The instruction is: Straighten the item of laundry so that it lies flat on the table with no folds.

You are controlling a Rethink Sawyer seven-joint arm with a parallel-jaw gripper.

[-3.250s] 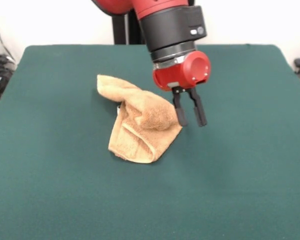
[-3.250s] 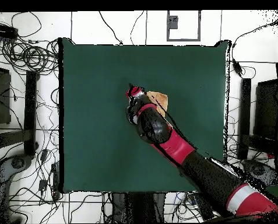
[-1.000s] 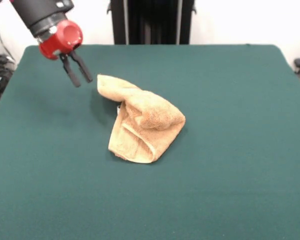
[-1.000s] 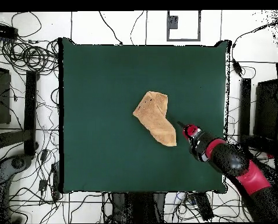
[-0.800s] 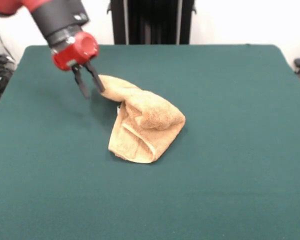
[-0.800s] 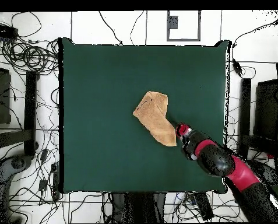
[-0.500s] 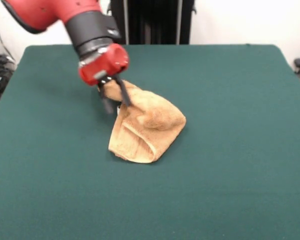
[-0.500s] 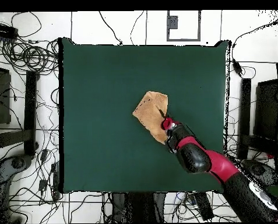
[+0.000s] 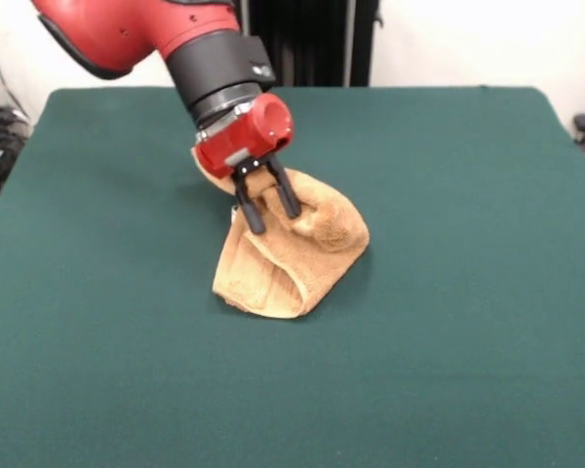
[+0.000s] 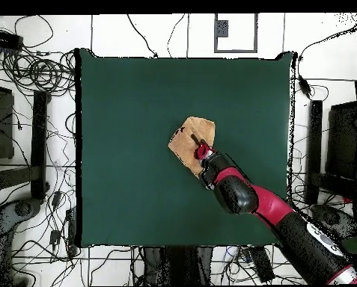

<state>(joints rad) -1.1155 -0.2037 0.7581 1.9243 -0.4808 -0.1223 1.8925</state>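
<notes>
The item of laundry [image 9: 288, 255] is a golden-tan towel, crumpled and folded over itself near the middle of the dark green table [image 9: 468, 292]. In the overhead view the towel [image 10: 186, 139] shows partly from under the arm. My gripper [image 9: 270, 207] hangs over the towel's upper fold, its two black fingers [image 9: 247, 209] open and pressing into the cloth. From above, the gripper [image 10: 198, 143] sits on the towel's near side. The part of the towel behind the red wrist is hidden.
Green felt surrounds the towel on all sides. Cables and stands [image 10: 31, 75] lie on the floor beyond the table's edges. The red and black arm [image 10: 263, 205] crosses the table's corner near the base.
The gripper swept from the table's far-left area across onto the towel, and now stands over its upper fold. The towel's top fold has shifted a little.
</notes>
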